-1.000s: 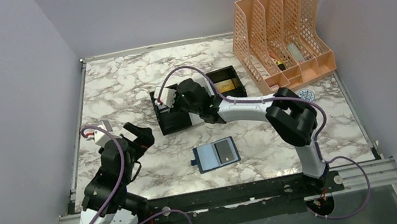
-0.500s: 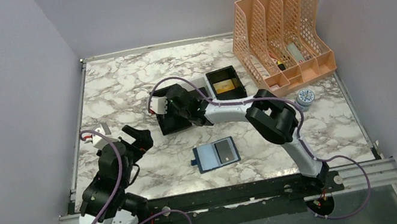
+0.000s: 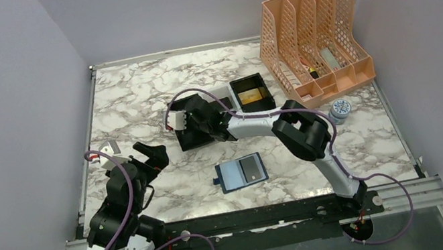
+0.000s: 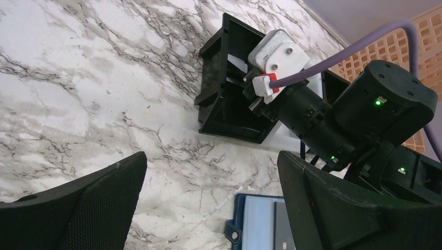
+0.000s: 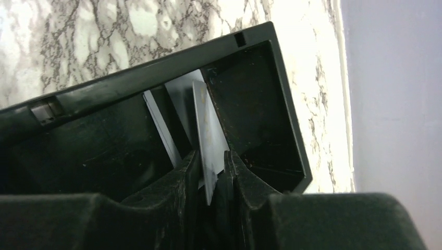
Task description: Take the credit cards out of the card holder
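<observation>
The navy card holder (image 3: 241, 173) lies open on the marble near the front, with a dark card (image 3: 252, 168) in its pale pocket; its tab corner (image 4: 255, 224) shows in the left wrist view. My right gripper (image 3: 193, 120) reaches into the left compartment of the black tray (image 3: 198, 141). A silver-grey credit card (image 5: 208, 140) stands on edge between its fingers (image 5: 211, 156), which are slightly parted, with a dark gap beside the card. A gold card (image 3: 251, 96) lies in the tray's right compartment. My left gripper (image 3: 148, 156) hovers wide open and empty (image 4: 211, 172), left of the holder.
A peach file rack (image 3: 316, 34) stands at the back right. A small round tin (image 3: 340, 107) sits in front of it. Inside the tray (image 5: 156, 73), a thin pale plate (image 5: 161, 130) stands beside the silver card. Walls close in the left, back and right sides.
My right gripper moved left over the tray's left compartment and its jaws parted a little around the silver card. The left arm barely moved.
</observation>
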Robot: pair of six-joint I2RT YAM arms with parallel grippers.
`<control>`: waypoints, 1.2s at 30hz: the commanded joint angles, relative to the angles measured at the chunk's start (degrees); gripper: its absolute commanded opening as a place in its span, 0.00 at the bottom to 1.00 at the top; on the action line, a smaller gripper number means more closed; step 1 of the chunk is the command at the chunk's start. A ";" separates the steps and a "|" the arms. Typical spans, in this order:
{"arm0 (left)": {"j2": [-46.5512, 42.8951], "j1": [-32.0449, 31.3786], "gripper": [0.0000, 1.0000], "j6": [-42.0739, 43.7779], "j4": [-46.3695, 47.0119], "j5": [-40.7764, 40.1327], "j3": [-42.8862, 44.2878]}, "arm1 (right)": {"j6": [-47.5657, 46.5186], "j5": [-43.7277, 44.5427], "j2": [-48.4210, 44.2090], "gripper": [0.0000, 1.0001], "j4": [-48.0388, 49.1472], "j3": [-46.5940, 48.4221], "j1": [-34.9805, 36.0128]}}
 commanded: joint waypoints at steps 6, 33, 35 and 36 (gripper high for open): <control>0.39 0.16 0.99 -0.14 -0.38 0.37 1.03 | -9.68 -3.86 -2.02 0.08 5.87 -4.79 0.45; 1.92 0.18 0.99 0.63 -0.02 2.69 1.70 | -10.47 -5.99 -7.55 0.29 9.81 -8.84 -0.34; 2.35 0.15 0.99 1.55 0.80 4.34 1.89 | -6.53 -5.33 -9.89 0.30 12.91 -10.55 -0.34; 2.77 0.15 0.99 2.37 1.64 5.93 1.78 | -3.52 -5.09 -11.85 0.30 14.35 -11.88 -0.34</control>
